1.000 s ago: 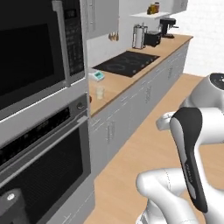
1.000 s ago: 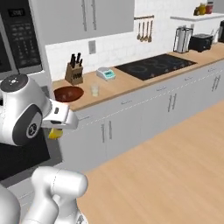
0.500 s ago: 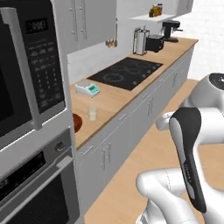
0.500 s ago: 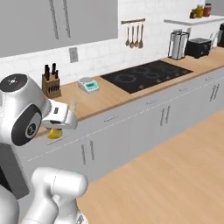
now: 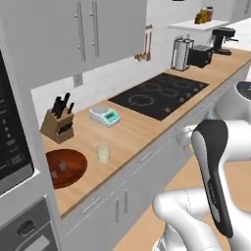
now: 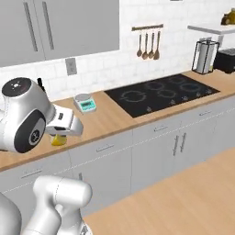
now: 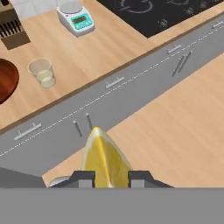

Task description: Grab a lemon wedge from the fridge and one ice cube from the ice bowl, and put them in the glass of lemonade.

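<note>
My gripper (image 7: 107, 177) is shut on the lemon wedge (image 7: 104, 153), a bright yellow piece standing up between the two finger tips. From the right base camera the wedge (image 6: 58, 140) hangs under the hand (image 6: 64, 124), in front of the counter edge. The glass of lemonade (image 5: 103, 152) stands on the wooden counter, also seen from the hand camera as the glass (image 7: 41, 72) far off at upper left. The reddish-brown ice bowl (image 5: 63, 167) sits just left of the glass; its rim (image 7: 6, 81) is cut by the frame edge. I cannot make out an ice cube. The fridge is out of view.
A knife block (image 5: 59, 125) and a small kitchen scale (image 5: 104, 116) stand behind the glass. A black cooktop (image 5: 159, 94) lies further right, with a toaster and coffee machine beyond. A wall oven column (image 5: 14, 157) borders the counter on the left. Grey cabinet fronts (image 7: 109, 94) run below.
The whole picture has shifted: the base has moved along the kitchen, so the oven wall slid off left and the counter with bowl and glass came nearer. The wedge stays in the gripper.
</note>
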Tool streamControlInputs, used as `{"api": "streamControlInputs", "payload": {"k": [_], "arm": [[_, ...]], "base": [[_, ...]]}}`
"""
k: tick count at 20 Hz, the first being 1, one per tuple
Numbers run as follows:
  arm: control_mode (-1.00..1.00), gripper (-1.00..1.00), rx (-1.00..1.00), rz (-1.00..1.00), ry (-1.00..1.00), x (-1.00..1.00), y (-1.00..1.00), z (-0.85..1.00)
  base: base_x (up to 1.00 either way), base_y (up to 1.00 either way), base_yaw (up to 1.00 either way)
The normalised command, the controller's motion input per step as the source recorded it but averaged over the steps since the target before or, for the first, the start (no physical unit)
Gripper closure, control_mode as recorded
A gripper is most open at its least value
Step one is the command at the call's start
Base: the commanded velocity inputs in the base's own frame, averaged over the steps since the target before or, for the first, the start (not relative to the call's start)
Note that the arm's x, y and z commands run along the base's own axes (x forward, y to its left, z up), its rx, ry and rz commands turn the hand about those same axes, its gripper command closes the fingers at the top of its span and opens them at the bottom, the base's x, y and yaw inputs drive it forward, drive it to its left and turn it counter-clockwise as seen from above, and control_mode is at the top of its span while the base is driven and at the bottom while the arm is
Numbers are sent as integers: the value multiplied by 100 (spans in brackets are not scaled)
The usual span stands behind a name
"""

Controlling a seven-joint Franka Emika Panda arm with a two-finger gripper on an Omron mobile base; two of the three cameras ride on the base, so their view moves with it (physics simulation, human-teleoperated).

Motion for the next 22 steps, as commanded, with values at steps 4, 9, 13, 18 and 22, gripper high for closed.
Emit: {"api": "streamControlInputs", "payload": {"k": [4, 9, 13, 18, 22], "arm": [[100, 100, 0, 0, 0, 0, 0, 0], [100, 100, 0, 0, 0, 0, 0, 0], [100, 100, 0, 0, 0, 0, 0, 0], [100, 100, 0, 0, 0, 0, 0, 0], [100, 100, 0, 0, 0, 0, 0, 0]], "base": [[38, 0, 46], [0, 0, 52], [7, -5, 50], [37, -12, 45], [63, -40, 26]]}}
